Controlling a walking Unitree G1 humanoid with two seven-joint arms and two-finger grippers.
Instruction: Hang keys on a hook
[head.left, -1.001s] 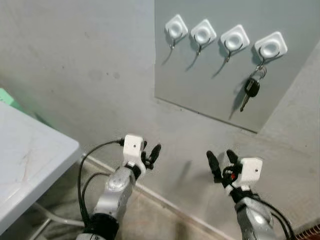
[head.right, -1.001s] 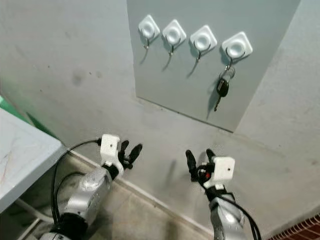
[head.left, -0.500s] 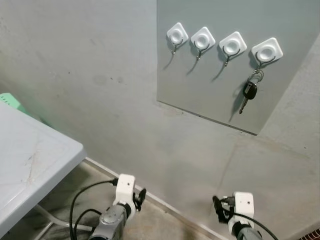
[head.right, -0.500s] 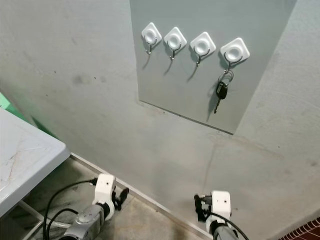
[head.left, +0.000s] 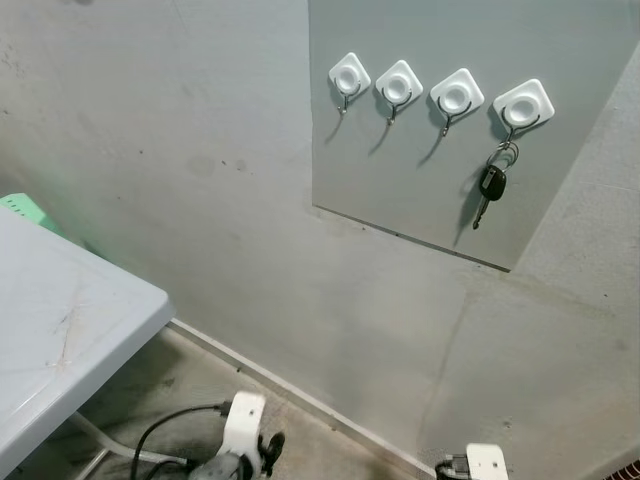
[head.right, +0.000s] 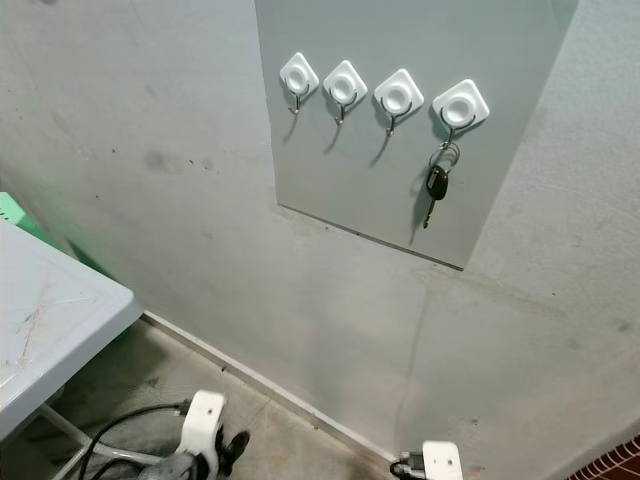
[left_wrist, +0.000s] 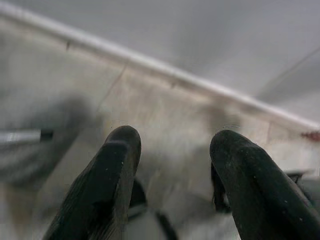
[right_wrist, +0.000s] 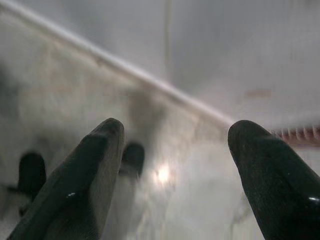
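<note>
Black-headed keys (head.left: 489, 186) hang lengthwise from the rightmost hook (head.left: 522, 106), far above both grippers; left gripper (left_wrist: 172, 165) and right gripper (right_wrist: 172, 165) are spread, empty, right nearer.

Each wrist carries a white, boxy, rounded camera housing. A black cable (head.left: 165, 435) loops away from the left housing, beside a stretch of silver arm. The left gripper (left_wrist: 172, 175) has two long black fingers, matte and finely ribbed with rounded tips. The right gripper (right_wrist: 172, 175) has glossier black fingers (right_wrist: 75, 185) catching small highlights.
</note>
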